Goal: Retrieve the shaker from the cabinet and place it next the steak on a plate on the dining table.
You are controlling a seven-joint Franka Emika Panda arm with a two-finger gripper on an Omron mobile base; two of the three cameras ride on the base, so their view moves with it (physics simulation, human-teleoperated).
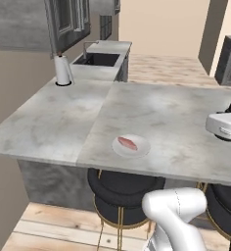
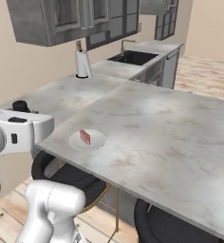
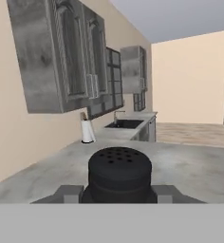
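The gripper (image 3: 119, 193) clamps the shaker (image 3: 119, 173) — cabinet (image 3: 61, 57) at 10 o'clock; steak (image 1: 127, 143) on plate (image 1: 142, 149).

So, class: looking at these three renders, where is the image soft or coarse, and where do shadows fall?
Left base view: even flat light, and the steak on the plate looks slightly soft. Right base view: the stools under the dining table sit in dark shade. Hand view: the shaker looms large between the fingers, and the cabinet grain looks coarse.
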